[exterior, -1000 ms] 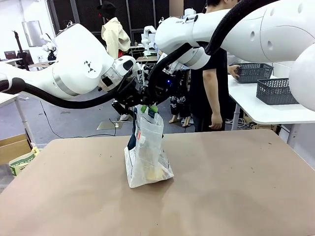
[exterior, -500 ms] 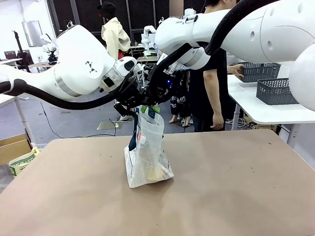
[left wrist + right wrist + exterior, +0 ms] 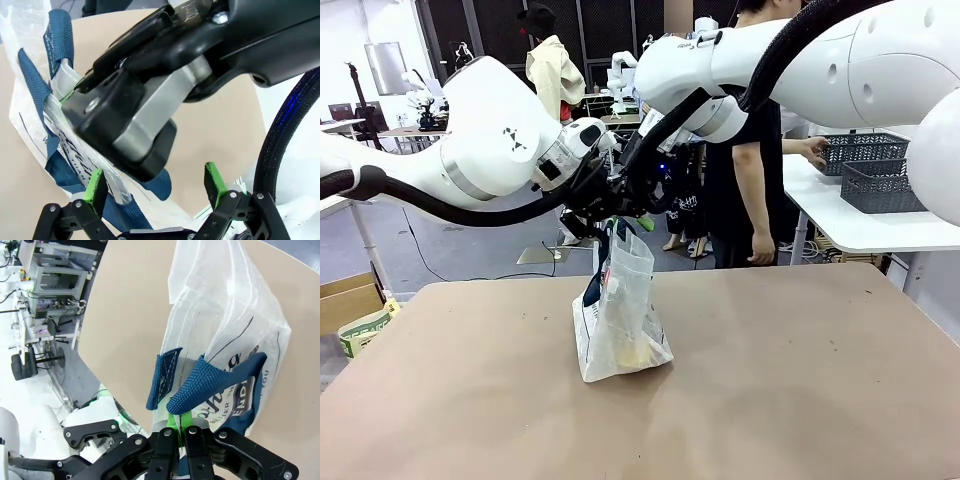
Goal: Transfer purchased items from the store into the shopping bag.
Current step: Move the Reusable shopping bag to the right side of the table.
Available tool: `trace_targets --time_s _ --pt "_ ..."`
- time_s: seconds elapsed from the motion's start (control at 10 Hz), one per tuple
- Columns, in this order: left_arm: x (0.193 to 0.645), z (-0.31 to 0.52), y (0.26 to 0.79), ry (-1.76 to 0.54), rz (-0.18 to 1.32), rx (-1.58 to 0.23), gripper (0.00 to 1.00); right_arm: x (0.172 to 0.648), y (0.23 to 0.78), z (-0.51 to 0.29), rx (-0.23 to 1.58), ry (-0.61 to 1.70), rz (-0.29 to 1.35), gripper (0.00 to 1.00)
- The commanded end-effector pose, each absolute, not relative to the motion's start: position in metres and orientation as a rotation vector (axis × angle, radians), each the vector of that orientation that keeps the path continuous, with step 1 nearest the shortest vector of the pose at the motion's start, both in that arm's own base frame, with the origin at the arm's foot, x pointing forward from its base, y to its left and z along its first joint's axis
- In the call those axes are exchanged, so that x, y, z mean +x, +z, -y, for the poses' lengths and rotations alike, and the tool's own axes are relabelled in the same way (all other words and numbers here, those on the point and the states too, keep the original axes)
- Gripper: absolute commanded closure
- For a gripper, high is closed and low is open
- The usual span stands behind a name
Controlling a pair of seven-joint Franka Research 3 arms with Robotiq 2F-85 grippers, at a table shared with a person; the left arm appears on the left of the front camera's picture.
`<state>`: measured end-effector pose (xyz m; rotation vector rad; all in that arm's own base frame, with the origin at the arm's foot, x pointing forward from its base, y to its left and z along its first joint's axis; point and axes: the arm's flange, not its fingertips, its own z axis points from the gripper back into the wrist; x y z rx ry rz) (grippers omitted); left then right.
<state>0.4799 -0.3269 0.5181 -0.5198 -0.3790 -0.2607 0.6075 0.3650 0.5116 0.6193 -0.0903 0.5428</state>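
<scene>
Right tool [image 3: 181, 426] pinching shopping bag [image 3: 620, 320] rim; left tool [image 3: 155, 182] spread.

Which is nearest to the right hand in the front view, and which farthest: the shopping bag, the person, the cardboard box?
1. Shopping bag, directly below the right hand.
2. Person, behind, to its right.
3. Cardboard box, far left, on the floor.

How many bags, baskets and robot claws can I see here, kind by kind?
Translucent whitish plastic shopping bag with navy straps: 1
Dark grey slotted plastic baskets on the white side table, upper basket and lower basket: 2
Black two-finger grippers with green pads, left gripper and right gripper: 2
Total: 5
</scene>
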Motion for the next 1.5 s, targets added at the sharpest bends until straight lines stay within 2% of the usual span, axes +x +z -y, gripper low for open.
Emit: trace_targets --time_s 0.0,0.5,1.0,1.4 --pt "0.484 0.327 0.516 -0.290 0.386 -0.555 0.00 0.606 0.503 -0.357 0.702 0.526 0.088 1.00" --pt "0.486 0.329 0.513 -0.265 0.353 -0.449 0.02 0.606 0.500 -0.350 0.718 0.510 0.077 1.00" --pt "0.485 0.327 0.517 -0.257 0.357 -0.426 1.00 0.604 0.499 -0.350 0.710 0.520 0.082 1.00" --pt "0.484 0.319 0.523 -0.242 0.330 -0.406 1.00 0.603 0.500 -0.350 0.706 0.519 0.080 1.00"
